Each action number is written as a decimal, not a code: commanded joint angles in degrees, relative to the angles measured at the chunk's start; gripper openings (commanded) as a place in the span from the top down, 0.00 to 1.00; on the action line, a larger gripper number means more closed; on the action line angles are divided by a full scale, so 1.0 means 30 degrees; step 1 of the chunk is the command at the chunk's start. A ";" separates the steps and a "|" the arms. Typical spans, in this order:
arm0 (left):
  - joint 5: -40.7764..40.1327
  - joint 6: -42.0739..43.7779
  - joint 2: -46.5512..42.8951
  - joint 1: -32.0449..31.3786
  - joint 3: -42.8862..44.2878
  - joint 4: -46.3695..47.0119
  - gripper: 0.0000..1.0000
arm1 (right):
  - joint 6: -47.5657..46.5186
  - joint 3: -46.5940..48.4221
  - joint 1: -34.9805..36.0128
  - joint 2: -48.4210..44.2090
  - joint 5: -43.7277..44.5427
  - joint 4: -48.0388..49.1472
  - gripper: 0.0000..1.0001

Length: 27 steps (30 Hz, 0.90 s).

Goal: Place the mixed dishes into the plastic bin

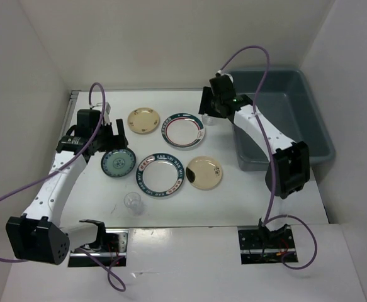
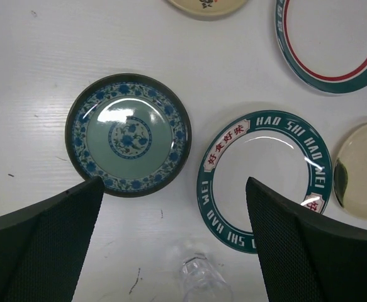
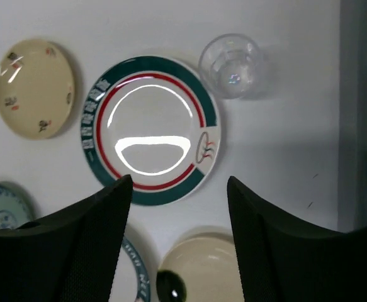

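All the dishes lie on the white table. A small cream plate and a white plate with a teal-and-red rim are at the back. The small teal patterned plate, a second teal-rimmed plate and a second cream plate lie nearer. One clear cup stands near the front, another beside the back rimmed plate. The grey-blue plastic bin stands at the right with nothing showing inside. My left gripper hangs open above the teal plate. My right gripper is closing above the back rimmed plate.
White walls close in the table on the left, back and right. The bin's wall shows at the right edge of the right wrist view. The right arm reaches across the bin's near left corner. Purple cables loop off both arms.
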 commanded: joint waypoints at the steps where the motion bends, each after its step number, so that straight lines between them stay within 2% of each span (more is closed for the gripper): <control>1: -0.1094 0.0521 -0.1339 -0.0153 -0.0081 0.0710 0.00 | 0.0101 0.3650 -0.0591 0.3409 0.2111 -0.0857 0.43; 2: -0.1355 0.0521 -0.1574 -0.0153 -0.0084 0.0710 0.00 | 0.0101 0.4758 -0.0591 0.4024 0.2288 -0.0859 0.48; 7: -0.2149 0.0143 -0.2248 -0.0329 -0.0582 0.0710 0.00 | -0.0310 0.9180 -0.0591 0.8091 0.2321 -0.2144 0.58; 12: -0.2352 0.0141 -0.2426 -0.0329 -0.0961 0.0710 0.00 | -0.0485 1.1941 -0.0591 1.0444 0.2114 -0.3230 0.61; 16: -0.2354 0.0141 -0.2426 -0.0329 -0.0963 0.0710 0.00 | -0.0485 1.2328 -0.0591 1.1177 0.2114 -0.3408 0.61; 19: -0.2529 0.0141 -0.2250 -0.0329 -0.0963 0.0710 0.00 | -0.0485 1.2562 -0.0591 1.1706 0.2114 -0.3642 0.66; 22: -0.2705 0.0141 -0.2076 -0.0329 -0.0963 0.0886 0.00 | -0.0485 1.2562 -0.0591 1.2261 0.1764 -0.3642 0.75; 27: -0.2910 0.0141 -0.2074 -0.0329 -0.0963 0.0886 0.00 | -0.0485 1.2767 -0.0591 1.2702 0.1178 -0.3847 0.76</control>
